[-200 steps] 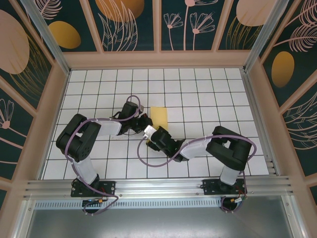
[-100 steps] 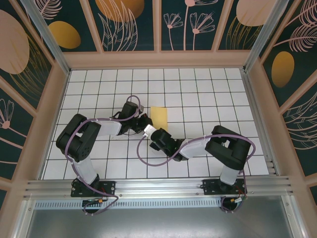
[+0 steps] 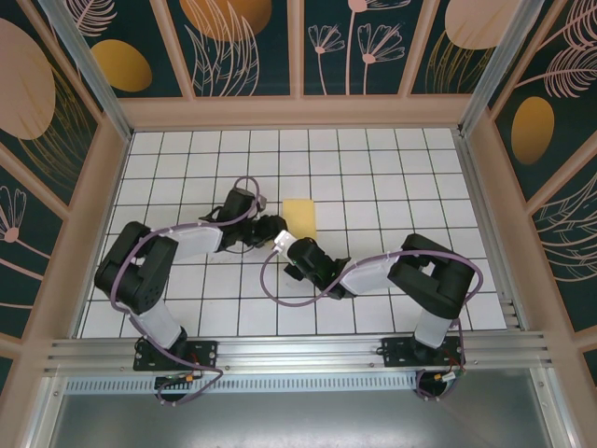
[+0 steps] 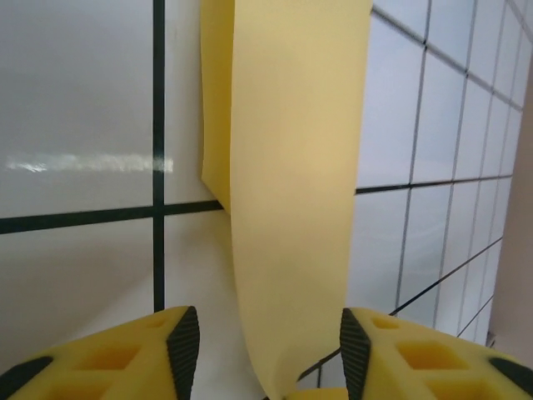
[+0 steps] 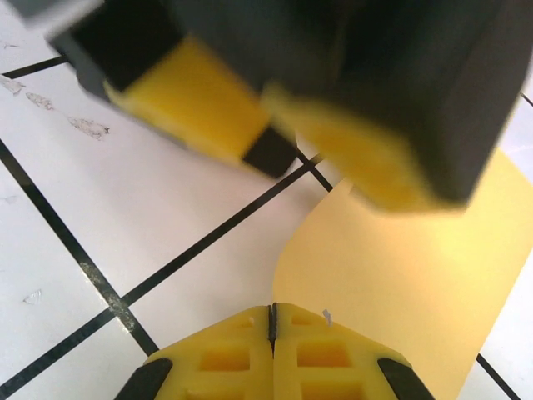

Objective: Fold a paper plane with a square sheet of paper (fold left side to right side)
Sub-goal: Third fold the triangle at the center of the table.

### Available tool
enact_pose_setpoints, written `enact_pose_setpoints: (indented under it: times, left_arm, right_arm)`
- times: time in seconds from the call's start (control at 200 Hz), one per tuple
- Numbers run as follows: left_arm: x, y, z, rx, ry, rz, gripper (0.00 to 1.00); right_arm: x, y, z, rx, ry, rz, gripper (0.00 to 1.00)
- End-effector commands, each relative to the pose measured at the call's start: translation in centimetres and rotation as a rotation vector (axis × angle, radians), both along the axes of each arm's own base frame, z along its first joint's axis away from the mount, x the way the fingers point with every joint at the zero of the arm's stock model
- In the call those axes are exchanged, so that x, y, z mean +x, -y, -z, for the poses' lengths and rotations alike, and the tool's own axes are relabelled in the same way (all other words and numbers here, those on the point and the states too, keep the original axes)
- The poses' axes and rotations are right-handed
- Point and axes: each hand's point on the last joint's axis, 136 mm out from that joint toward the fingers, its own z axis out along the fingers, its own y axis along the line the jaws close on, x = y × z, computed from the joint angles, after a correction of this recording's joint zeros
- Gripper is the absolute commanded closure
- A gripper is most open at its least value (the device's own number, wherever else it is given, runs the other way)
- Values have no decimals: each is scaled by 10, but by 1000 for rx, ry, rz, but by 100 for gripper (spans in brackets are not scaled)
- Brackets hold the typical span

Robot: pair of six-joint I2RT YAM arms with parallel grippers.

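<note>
The square sheet of paper (image 3: 301,217) lies mid-table as a yellow folded rectangle, not a plane shape. My left gripper (image 3: 279,227) sits at its left edge. In the left wrist view the sheet (image 4: 296,167) rises as a curved strip, and its lower tip hangs untouched between the open left gripper (image 4: 268,354) pads. My right gripper (image 3: 287,241) is at the sheet's near-left corner. In the right wrist view the right gripper (image 5: 272,321) is shut, and the curled edge of the sheet (image 5: 400,275) runs into its seam. The left fingers (image 5: 208,108) blur above.
The white grid tabletop (image 3: 392,177) is boxed in by peach-framed walls (image 3: 294,112) at the back and both sides. An aluminium rail (image 3: 298,350) runs along the near edge. Purple cables (image 3: 280,299) loop beside both arms.
The left gripper has opened and let go of the sheet, and its arm has shifted a little. The right gripper shut on the sheet's corner earlier and has edged a little towards the sheet.
</note>
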Motion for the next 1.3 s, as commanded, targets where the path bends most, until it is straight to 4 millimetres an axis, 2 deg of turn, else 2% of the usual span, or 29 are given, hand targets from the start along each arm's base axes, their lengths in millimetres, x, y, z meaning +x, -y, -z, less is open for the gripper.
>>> enact_pose_setpoints:
  times: [0.0, 0.065, 0.17, 0.175, 0.295, 0.56, 0.751, 0.961, 1.156, 1.296]
  left_arm:
    - [11, -12, -23, 34, 66, 6, 46]
    - [16, -10, -28, 37, 81, 22, 47]
    - [27, 9, -36, -22, 96, 94, 54]
    - [26, 9, -29, -19, 81, 96, 55]
    - [51, 30, -31, -57, 101, 140, 60]
    - [72, 52, 1, -44, 62, 193, 63]
    - [72, 53, 31, 5, 20, 200, 64]
    - [65, 48, 53, 53, -18, 207, 65]
    - [59, 45, 63, 78, -34, 213, 66]
    - [58, 45, 64, 80, -35, 215, 67]
  right_arm:
    - [-3, -1, -8, 36, -15, -10, 100]
    - [-2, -2, -9, 40, -18, -10, 100]
    - [-2, -3, -9, 45, -20, -9, 100]
    - [-2, -3, -8, 44, -20, -9, 100]
    - [-2, -3, -7, 44, -24, -5, 100]
    - [-1, -6, -3, 38, -44, -7, 100]
    - [0, -6, -2, 47, -63, -8, 100]
    - [3, -9, -7, 79, -116, -20, 100]
    - [10, -11, -16, 135, -205, -40, 100]
    - [21, -3, -14, 159, -270, -14, 100]
